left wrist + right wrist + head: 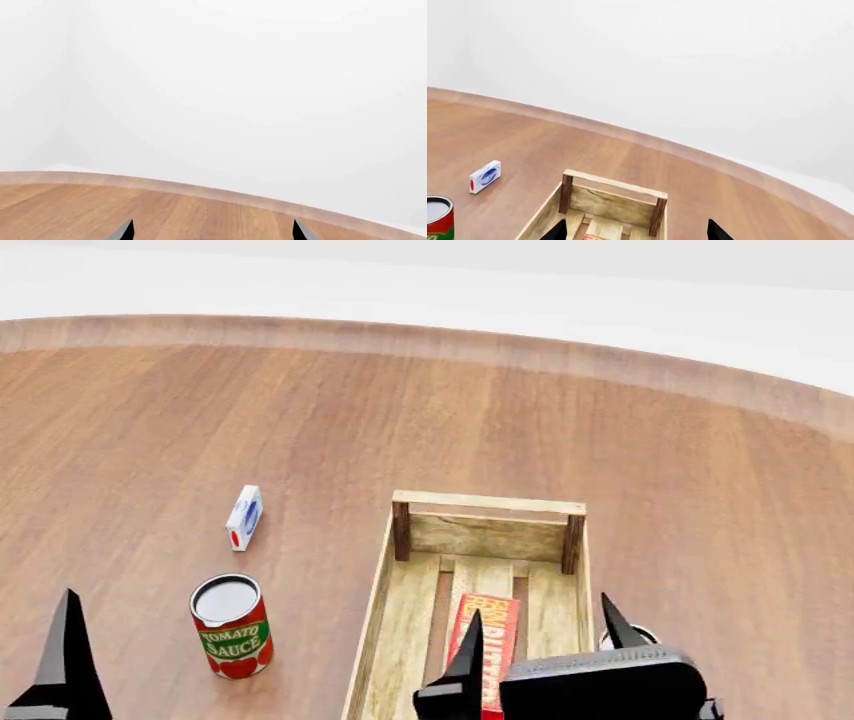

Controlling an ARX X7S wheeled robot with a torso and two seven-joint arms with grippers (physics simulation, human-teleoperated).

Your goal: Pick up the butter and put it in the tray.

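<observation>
The butter (491, 635), a flat red-orange box with white lettering, lies lengthwise on the slats inside the tray (487, 503), a light-wood crate with dark corner posts. My right gripper (541, 625) is open and empty above the tray's near half, one finger over the butter and the other past the tray's right side. In the right wrist view the gripper (637, 231) frames the tray's far end (614, 184), and a sliver of the butter (595, 237) shows. My left gripper (212, 230) is open and empty over bare table. One of its fingers (63, 650) shows at the head view's lower left.
A tomato sauce can (231, 625) stands upright left of the tray, and a small white carton (244, 517) with red and blue marks lies beyond it. Both show in the right wrist view, the can (437, 220) and the carton (485, 176). The wooden table's curved far edge (441, 340) meets a white wall.
</observation>
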